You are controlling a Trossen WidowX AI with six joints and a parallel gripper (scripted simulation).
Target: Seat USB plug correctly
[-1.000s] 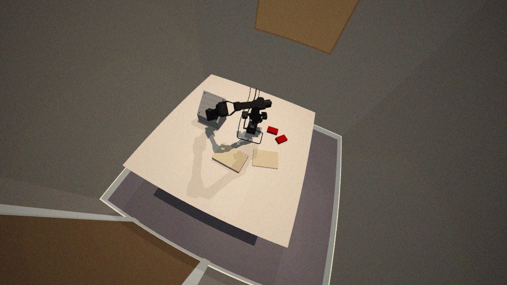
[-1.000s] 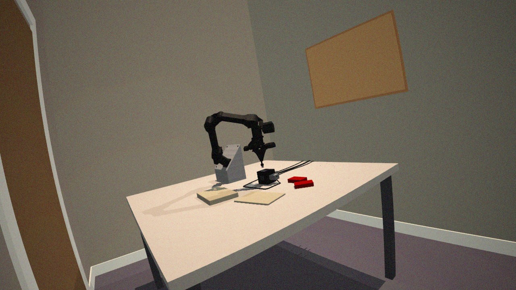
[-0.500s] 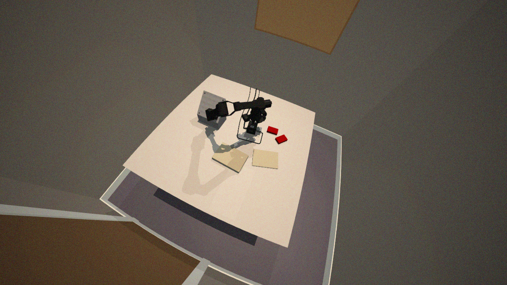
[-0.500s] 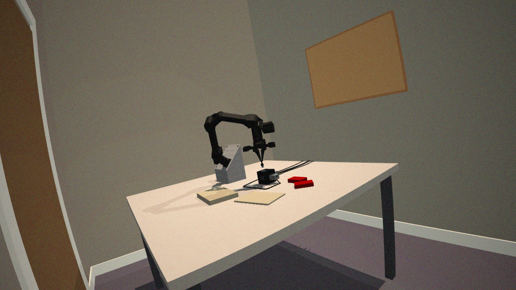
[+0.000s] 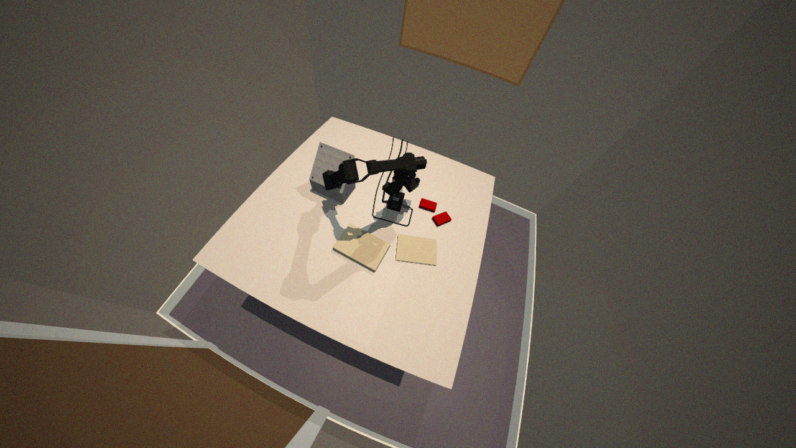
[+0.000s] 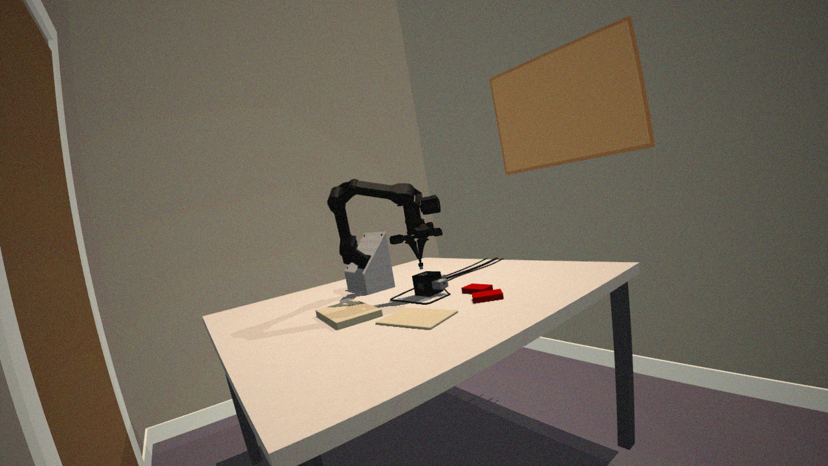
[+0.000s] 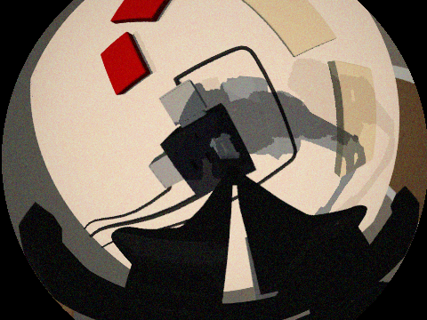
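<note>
Top view, power cube: black, on the table point(image 5: 334, 334), under the arm; its socket is hidden.
Exterior view, gripper point(image 6: 420, 261) point(image 7: 233, 180): clamped on the USB plug point(image 6: 420, 266), pointing down.
Exterior view, USB plug: above the power cube point(image 6: 426, 283) point(image 5: 395, 201) point(image 7: 200, 142), out of the top socket.
Wrist view, side of the cube: two grey blocks point(image 7: 183, 103) point(image 7: 165, 171) against it.
Wrist view, top socket point(image 7: 226, 147): plug not seated in it; which way round is unclear.

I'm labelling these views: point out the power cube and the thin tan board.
Power cube point(image 5: 395, 203) point(image 6: 424, 284) point(image 7: 193, 140): top, exterior and wrist views, on its black casing.
Thin tan board point(image 5: 416, 249) point(image 6: 416, 318) point(image 7: 294, 27): same three views, on its flat upper face.
</note>
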